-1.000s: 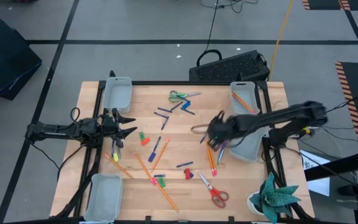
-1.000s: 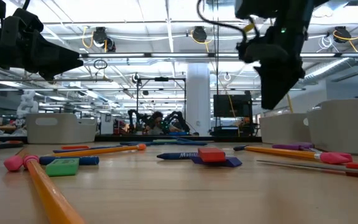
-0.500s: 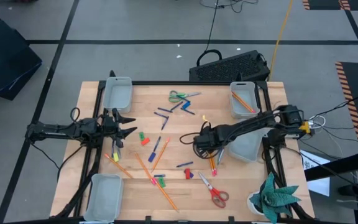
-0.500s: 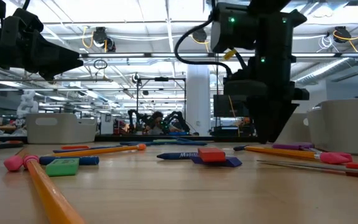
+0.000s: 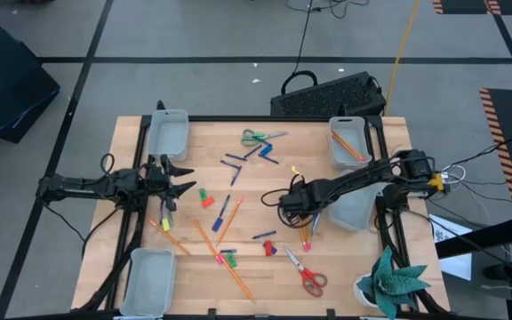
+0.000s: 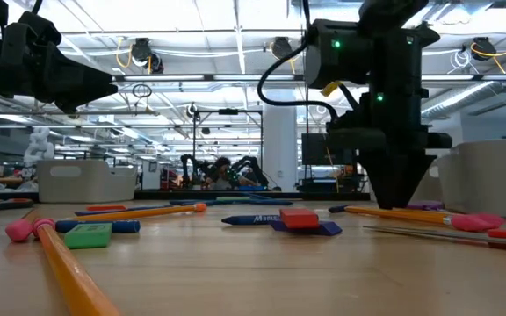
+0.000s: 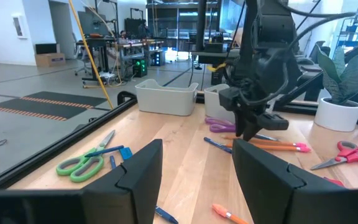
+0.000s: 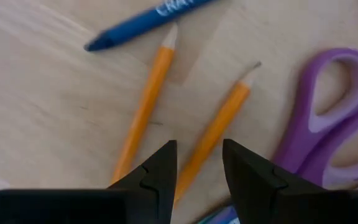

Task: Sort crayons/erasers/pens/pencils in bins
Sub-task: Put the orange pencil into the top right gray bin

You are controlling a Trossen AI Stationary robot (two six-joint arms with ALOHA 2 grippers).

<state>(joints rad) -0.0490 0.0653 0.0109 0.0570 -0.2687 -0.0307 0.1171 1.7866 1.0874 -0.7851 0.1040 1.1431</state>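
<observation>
Just swung my right gripper [image 8: 197, 163] in from over the bin [image 5: 352, 206] and dropped it low onto the pencils [image 8: 212, 133] mid-table. Jaws are parted, straddling one, I think; nothing held yet. Left gripper [image 5: 178, 178] waits open at the left edge. Grab comes next.

Right gripper [image 7: 248, 134] lowered over orange pencils [image 7: 277, 145].

left arm [image 5: 87, 187]: black, slim jointed links, looped black cable near wrist | right arm [image 5: 363, 176]: black, thicker segments, yellow patch and pale cable at far-right joint | right wrist housing [image 6: 367, 53]: boxy black, green lights, black cable loop | fingers [image 8: 157, 168]: matte black, angular, stepped inner edges
</observation>
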